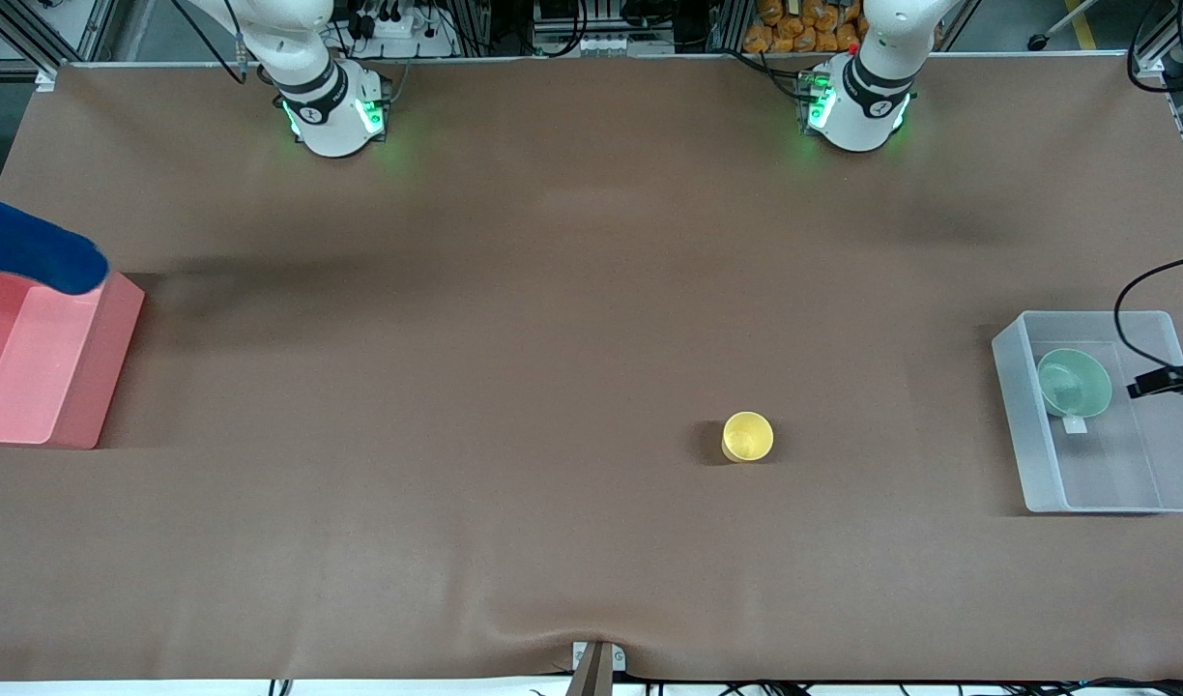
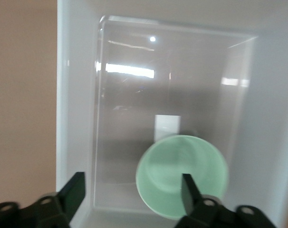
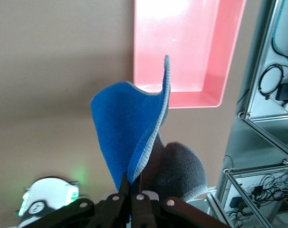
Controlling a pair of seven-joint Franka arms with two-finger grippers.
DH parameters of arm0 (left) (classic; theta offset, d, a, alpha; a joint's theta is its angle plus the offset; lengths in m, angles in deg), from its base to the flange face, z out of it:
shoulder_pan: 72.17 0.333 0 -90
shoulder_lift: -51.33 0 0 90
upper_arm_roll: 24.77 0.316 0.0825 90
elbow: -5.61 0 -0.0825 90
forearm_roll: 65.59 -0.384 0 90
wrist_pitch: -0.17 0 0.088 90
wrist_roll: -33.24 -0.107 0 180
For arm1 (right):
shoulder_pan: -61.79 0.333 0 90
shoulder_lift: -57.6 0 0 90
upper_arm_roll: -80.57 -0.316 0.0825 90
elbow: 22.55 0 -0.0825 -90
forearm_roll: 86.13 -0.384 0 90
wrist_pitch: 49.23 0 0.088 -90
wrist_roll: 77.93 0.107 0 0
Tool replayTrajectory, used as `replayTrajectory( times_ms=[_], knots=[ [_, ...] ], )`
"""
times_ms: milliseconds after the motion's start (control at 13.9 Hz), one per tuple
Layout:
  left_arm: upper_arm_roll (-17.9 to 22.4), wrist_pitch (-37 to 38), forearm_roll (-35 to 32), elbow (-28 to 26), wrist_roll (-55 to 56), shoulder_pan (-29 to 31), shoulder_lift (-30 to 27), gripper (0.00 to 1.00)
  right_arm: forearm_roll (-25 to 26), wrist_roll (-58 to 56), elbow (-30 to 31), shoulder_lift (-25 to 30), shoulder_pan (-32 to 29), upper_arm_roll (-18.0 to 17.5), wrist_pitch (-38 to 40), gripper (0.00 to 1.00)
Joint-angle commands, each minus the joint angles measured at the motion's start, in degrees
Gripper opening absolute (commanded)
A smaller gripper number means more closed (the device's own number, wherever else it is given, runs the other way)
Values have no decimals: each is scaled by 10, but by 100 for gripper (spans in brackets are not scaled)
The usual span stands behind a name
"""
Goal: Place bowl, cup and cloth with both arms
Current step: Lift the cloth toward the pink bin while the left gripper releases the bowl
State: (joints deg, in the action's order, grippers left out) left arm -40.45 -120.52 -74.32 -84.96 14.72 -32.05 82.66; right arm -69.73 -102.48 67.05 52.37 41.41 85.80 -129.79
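The mint-green bowl (image 1: pixel 1074 383) lies in the clear bin (image 1: pixel 1015 387) at the left arm's end of the table; it also shows in the left wrist view (image 2: pixel 175 173). My left gripper (image 2: pixel 132 192) is open and empty above the bin, with one finger (image 2: pixel 189 194) over the bowl. The yellow cup (image 1: pixel 747 436) stands upright on the brown table, near the middle. My right gripper (image 3: pixel 133 187) is shut on the blue cloth (image 3: pixel 127 126) and holds it hanging over the pink bin (image 3: pixel 187 47). In the front view the cloth (image 1: pixel 31 253) shows at the picture's edge, and the right gripper is out of view.
The pink bin (image 1: pixel 41 372) stands at the right arm's end of the table. A black cable (image 1: pixel 1123 300) loops above the clear bin. A white label (image 2: pixel 167 127) lies on the clear bin's floor. Metal frames (image 3: pixel 267 142) stand beside the table's end.
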Motion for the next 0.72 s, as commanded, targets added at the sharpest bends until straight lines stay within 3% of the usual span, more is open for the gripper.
replayTrajectory(
  times_ms=[0, 144, 504, 648],
  knots=[
    [-34, 28, -2, -14, 19, 0, -44, 100, 26, -49, -3, -39, -50, -8, -53, 0],
    [-72, 39, -3, -14, 102, 1, -65, 100, 50, -76, 0, -58, -74, -8, -96, 0],
    [-184, 79, -9, -15, 258, -4, -65, 100, 51, -130, 13, -102, -127, -9, -194, 0],
    [-205, 80, -14, -16, 312, -46, -56, 100, 50, -146, 13, -119, -142, -9, -223, 0]
  ],
)
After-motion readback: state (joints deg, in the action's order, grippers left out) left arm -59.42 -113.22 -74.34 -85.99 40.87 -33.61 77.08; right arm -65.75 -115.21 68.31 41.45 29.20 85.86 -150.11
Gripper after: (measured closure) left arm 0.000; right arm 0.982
